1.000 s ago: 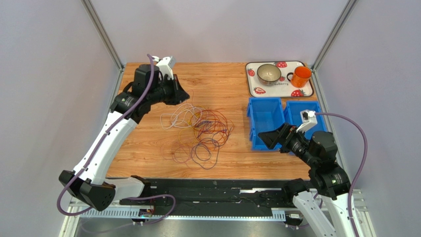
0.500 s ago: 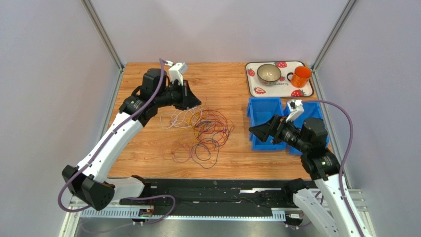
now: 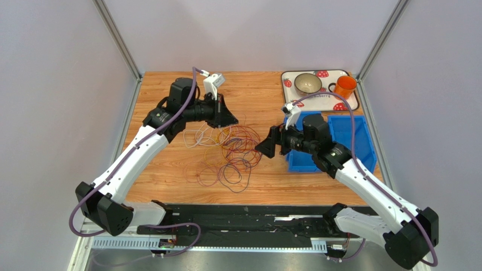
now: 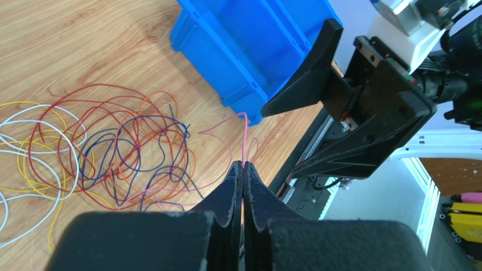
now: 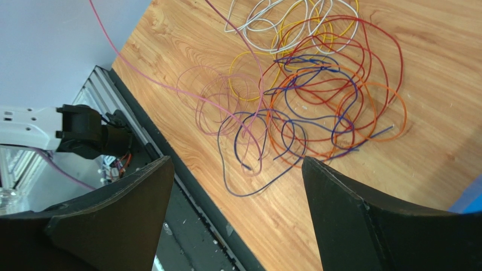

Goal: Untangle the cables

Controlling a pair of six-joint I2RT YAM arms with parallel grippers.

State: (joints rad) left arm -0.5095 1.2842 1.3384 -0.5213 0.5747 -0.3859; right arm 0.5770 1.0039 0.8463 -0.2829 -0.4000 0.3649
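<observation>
- Top external view: the cables point(image 3: 229, 152) lie in one loose tangle near the middle of the wooden table point(image 3: 170, 169), between my two grippers. White and yellow loops sit on the far left side. Red, orange and purple loops overlap toward the right and the near edge.
- Left wrist view: a single pink wire point(image 4: 244, 138) rises out of the heap into the left gripper point(image 4: 243, 165), whose fingers are pressed together on it. I judge that one strand is held aloft so that its crossings with the others show and it can be drawn free alone.
- Right wrist view: that pink strand slants down from the upper left and ends among the purple loops, so it is not yet free. The right gripper point(image 5: 236, 164) hangs over the right side of the tangle, spread wide and holding nothing. I judge it is moving in to take the raised pink strand from the left gripper.
- Two blue bins point(image 3: 305, 132) stand just right of the tangle, behind the right gripper.
- A tray point(image 3: 284, 90) carrying a bowl point(image 3: 308, 83) and an orange mug point(image 3: 344, 86) sits at the far right corner, well apart from the work.
</observation>
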